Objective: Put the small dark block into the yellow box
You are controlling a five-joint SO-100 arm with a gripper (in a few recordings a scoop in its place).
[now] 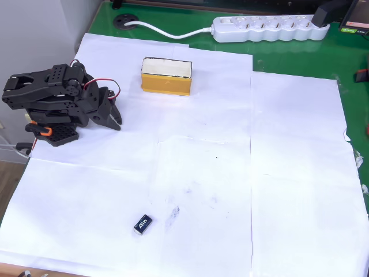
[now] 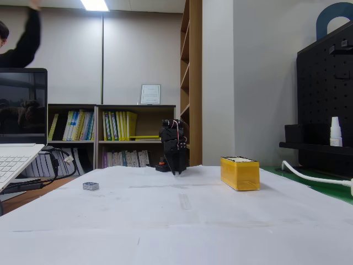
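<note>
One block [image 1: 143, 223] lies flat on the white paper [image 1: 242, 190], low in the overhead view at about 7 o'clock from the sheet's middle, its white lettering facing up. Nothing touches it. In the fixed view the block [image 2: 91, 186] is a small grey-dark speck at the left, well apart from everything else.

One box [image 1: 166, 76] stands at about 12 o'clock from the block, far up the paper, its cream top facing up and its yellow side toward the block. In the fixed view the box [image 2: 240, 173] sits right of centre.

One arm [image 1: 55, 101] is folded at about 11 o'clock from the block, at the paper's left edge, left of the box. Its claw [image 1: 113, 118] points down toward the paper with the tips close together, narrow, holding nothing. In the fixed view the claw [image 2: 176, 165] hangs low between block and box.

One white power strip [image 1: 271, 29] lies on the green table [image 1: 288, 57] at 1 o'clock, beyond the paper.
</note>
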